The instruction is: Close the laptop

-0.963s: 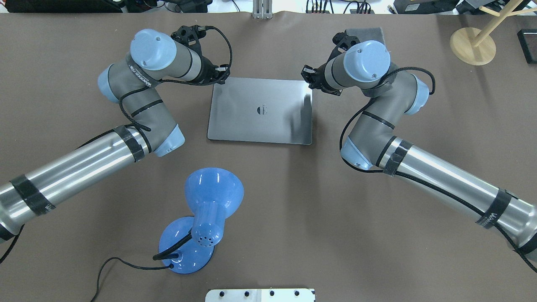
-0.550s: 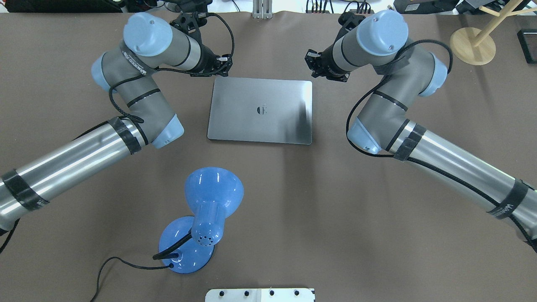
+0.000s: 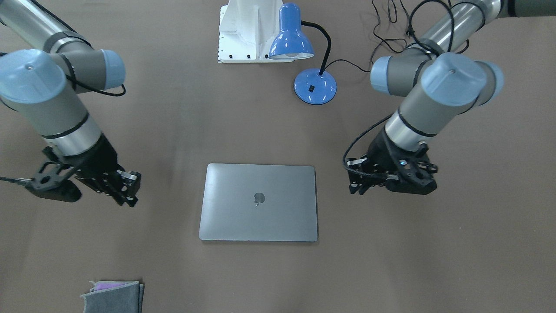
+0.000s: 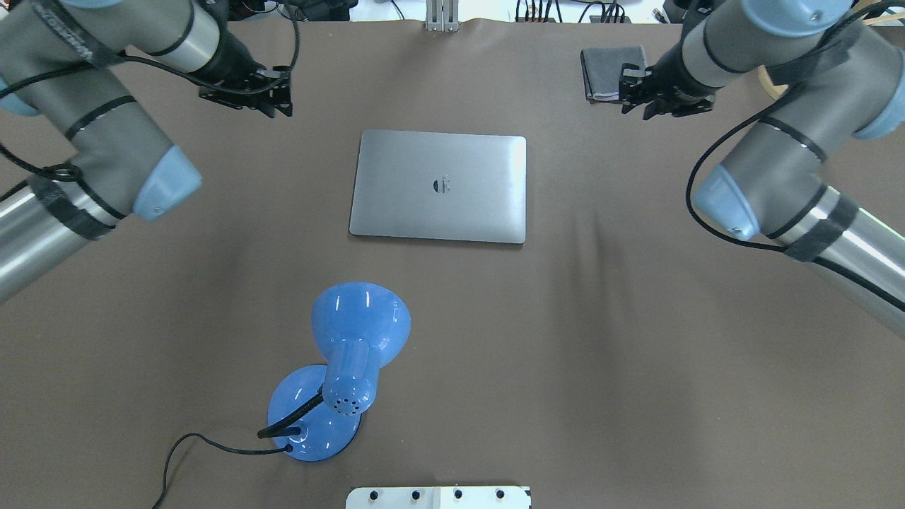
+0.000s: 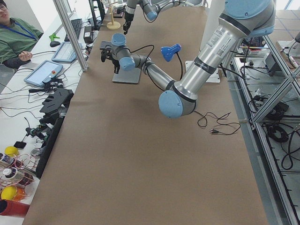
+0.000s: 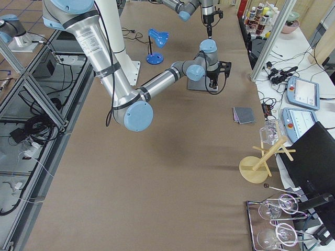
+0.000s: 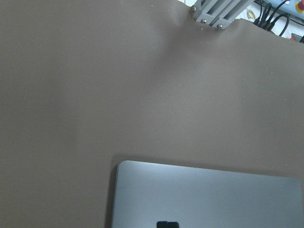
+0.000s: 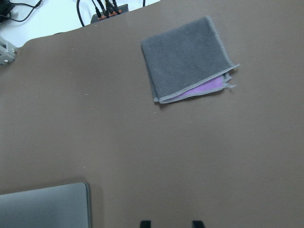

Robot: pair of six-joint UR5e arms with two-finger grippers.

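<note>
Front-facing view: the laptop [image 3: 258, 202] lies shut and flat at lower centre, logo up, on the brown table [image 3: 434, 261]. The left gripper [image 3: 357, 184] hangs at middle right and the right gripper [image 3: 128, 191] at middle left, both well apart from the lid and holding nothing. A blue desk lamp [image 3: 304, 52] stands at top centre.

Overhead view: the lid sits just above centre. The right gripper is at upper right, just beside a folded grey cloth [image 4: 601, 71]. The left gripper is at upper left.

Side views: the laptop lies flat far down the table. Neither view shows the jaws well.

Left wrist view: the fingertips [image 7: 167, 224] are slightly apart at the bottom edge, holding nothing, above the lid's corner.

Right wrist view: the fingertips [image 8: 145, 223] stand apart with nothing between them, and the cloth lies at upper centre.

The closing looks done. Judged risks: a low sweep of the right arm could snag the cloth, a low pass of the left jaws over the lid could scratch it, and a careless retreat could catch the lamp's cord.
</note>
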